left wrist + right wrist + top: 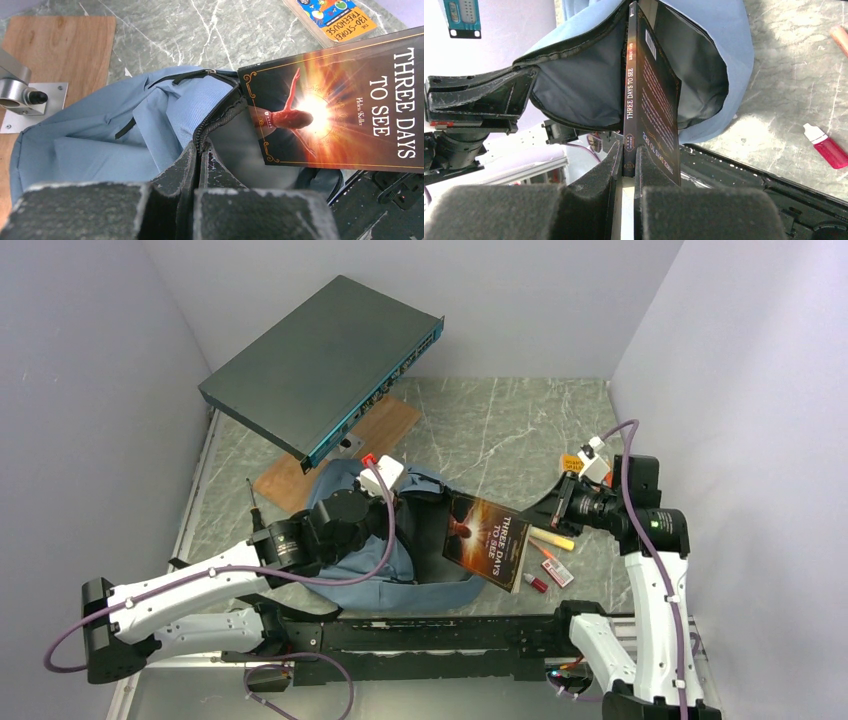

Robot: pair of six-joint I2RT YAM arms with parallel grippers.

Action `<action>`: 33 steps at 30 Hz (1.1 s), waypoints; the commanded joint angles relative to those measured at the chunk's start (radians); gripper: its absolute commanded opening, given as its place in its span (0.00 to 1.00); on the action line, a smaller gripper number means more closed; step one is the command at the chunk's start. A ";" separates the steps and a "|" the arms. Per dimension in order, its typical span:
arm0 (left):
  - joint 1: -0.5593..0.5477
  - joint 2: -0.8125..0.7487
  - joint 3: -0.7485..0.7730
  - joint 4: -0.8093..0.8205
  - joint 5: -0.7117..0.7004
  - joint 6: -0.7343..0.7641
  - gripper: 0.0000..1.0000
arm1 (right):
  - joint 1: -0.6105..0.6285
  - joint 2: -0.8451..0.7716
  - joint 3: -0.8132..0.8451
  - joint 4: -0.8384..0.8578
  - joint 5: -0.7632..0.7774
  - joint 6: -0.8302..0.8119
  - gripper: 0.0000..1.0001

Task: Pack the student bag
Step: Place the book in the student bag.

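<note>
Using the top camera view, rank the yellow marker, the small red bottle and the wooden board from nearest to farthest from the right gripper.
Measured from the right gripper:
1. yellow marker: right beside it, on the side toward the arm bases.
2. red bottle: further toward the bases, near the table's front edge.
3. wooden board: far off on the left, toward the back wall.

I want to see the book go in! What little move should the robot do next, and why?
Probably slide the book deeper into the bag: only its front edge is in the mouth, which the left fingers hold open.
</note>
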 commanded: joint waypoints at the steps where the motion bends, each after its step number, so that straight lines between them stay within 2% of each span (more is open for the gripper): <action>1: 0.003 -0.015 0.087 0.109 -0.059 0.066 0.00 | 0.024 0.014 0.061 -0.011 -0.071 -0.011 0.00; 3: 0.003 -0.022 0.093 0.119 -0.047 0.080 0.00 | 0.041 0.024 0.056 -0.021 -0.080 -0.018 0.00; 7: 0.003 -0.041 0.101 0.144 -0.002 0.108 0.00 | 0.070 0.021 -0.042 0.083 -0.166 0.056 0.00; 13: 0.003 -0.010 0.076 0.152 0.065 0.054 0.00 | 0.070 0.073 -0.250 0.403 -0.131 0.165 0.00; 16: 0.003 0.038 0.073 0.147 0.124 0.002 0.00 | 0.071 0.165 -0.254 0.460 -0.051 0.113 0.02; 18: 0.003 0.073 0.076 0.139 0.148 -0.029 0.00 | 0.070 0.200 -0.233 0.442 0.034 0.060 0.09; 20: 0.003 0.105 0.081 0.131 0.167 -0.050 0.00 | 0.070 0.200 -0.238 0.452 0.113 0.052 0.29; 22: 0.002 0.127 0.085 0.131 0.191 -0.061 0.00 | 0.070 0.200 -0.267 0.483 0.092 0.057 0.40; 26: 0.003 0.150 0.079 0.163 0.237 -0.069 0.00 | 0.104 0.150 -0.394 0.588 0.023 0.150 0.46; 33: 0.002 0.167 0.083 0.173 0.256 -0.071 0.00 | 0.242 -0.011 -0.521 0.735 0.112 0.362 0.52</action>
